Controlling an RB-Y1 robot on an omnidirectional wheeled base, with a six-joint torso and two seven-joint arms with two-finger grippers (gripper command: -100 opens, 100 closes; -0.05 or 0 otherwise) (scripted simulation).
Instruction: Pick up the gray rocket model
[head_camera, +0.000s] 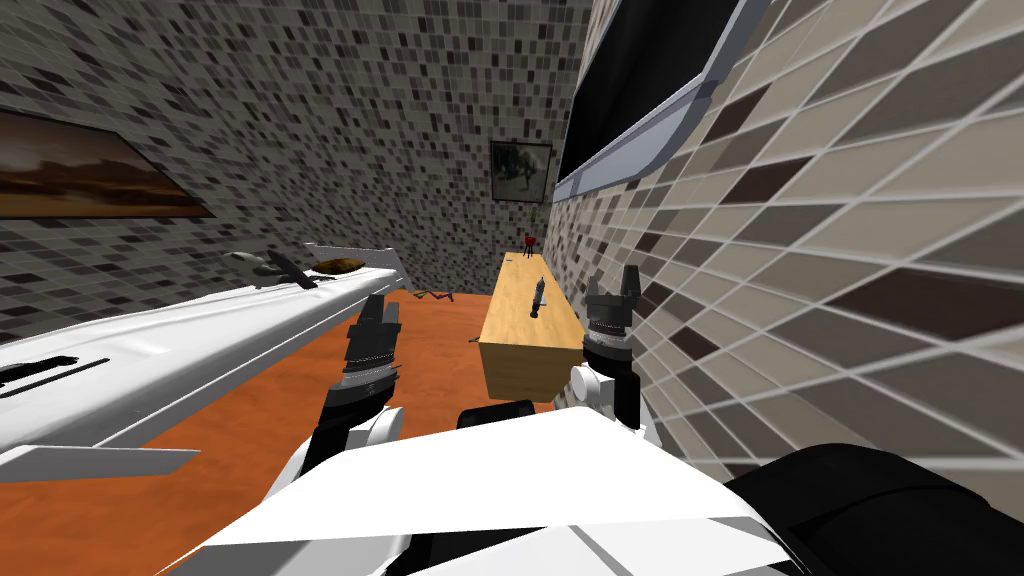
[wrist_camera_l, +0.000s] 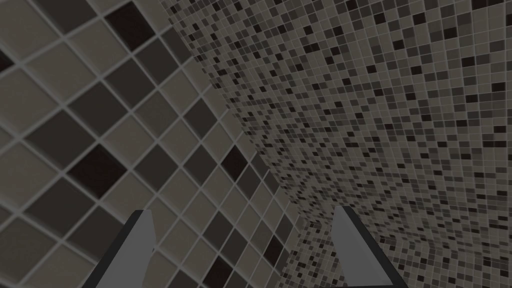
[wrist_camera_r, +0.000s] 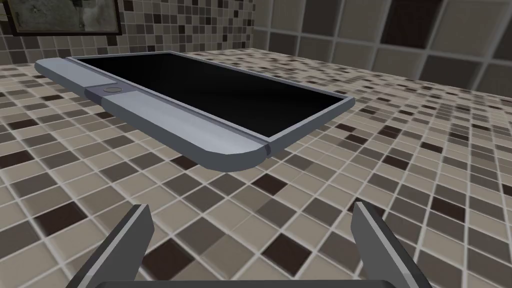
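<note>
The small dark grey rocket model sits atop the long light wooden cabinet by the tiled wall, well ahead; left gripper and right gripper hold fingers spread, empty, presumably readied for approach

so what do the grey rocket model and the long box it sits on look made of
The rocket model is plain dark grey, matte and untextured. It could be metal or plastic; the look leaves that open. The long box seems to be light wood, going by its even warm tan colour and dull finish.
</note>
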